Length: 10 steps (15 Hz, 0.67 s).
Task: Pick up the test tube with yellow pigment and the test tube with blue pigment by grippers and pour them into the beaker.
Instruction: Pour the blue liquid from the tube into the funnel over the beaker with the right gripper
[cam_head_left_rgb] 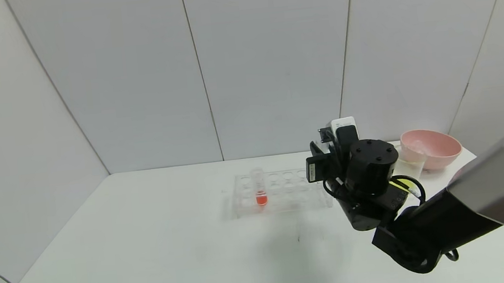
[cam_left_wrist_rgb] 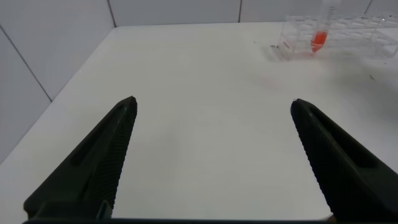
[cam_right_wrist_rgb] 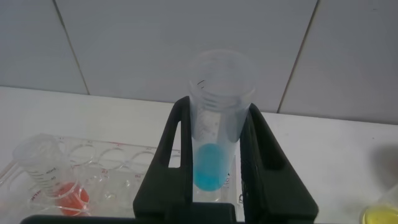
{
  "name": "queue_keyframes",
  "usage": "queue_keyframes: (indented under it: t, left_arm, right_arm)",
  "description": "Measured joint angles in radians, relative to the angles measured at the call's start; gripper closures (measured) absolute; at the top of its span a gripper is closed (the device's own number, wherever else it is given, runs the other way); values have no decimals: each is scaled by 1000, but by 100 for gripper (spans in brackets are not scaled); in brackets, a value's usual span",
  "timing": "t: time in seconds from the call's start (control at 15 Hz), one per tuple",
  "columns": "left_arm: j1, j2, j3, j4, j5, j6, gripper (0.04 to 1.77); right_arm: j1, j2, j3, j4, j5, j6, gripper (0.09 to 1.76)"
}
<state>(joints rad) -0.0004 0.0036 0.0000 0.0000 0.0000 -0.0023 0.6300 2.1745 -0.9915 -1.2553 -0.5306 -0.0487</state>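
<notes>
My right gripper [cam_right_wrist_rgb: 216, 106] is shut on the test tube with blue pigment [cam_right_wrist_rgb: 211, 165], one black finger on each side of it. The tube's open mouth points up and the cyan liquid sits low in it. It hangs over the right end of the clear rack [cam_right_wrist_rgb: 112, 165]. In the head view the right wrist [cam_head_left_rgb: 369, 162] hides the tube. The beaker [cam_head_left_rgb: 410, 167] stands just right of that wrist, before the pink bowl. A yellow patch [cam_right_wrist_rgb: 380, 215] shows at the wrist view's corner. The test tube with yellow pigment is not recognisable anywhere. My left gripper [cam_left_wrist_rgb: 212, 101] hangs open over bare table.
The clear rack [cam_head_left_rgb: 280, 192] sits mid-table with one tube of red-orange liquid [cam_head_left_rgb: 259, 189] in its left end. A pink bowl [cam_head_left_rgb: 433, 148] stands at the back right corner with something clear inside. White walls close in the back and left.
</notes>
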Motion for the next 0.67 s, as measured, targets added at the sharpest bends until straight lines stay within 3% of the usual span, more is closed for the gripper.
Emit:
queue_keyframes:
  t: [0.4, 0.53, 0.67]
  left_arm:
    - [0, 0, 0, 0, 0, 0, 5]
    - [0, 0, 0, 0, 0, 0, 5]
    - [0, 0, 0, 0, 0, 0, 5]
  right_arm:
    - [-4, -38, 19, 42, 69, -10, 135]
    - [-21, -85, 44, 101, 141, -9, 135]
    - [-55, -152, 93, 155, 281, -7, 135]
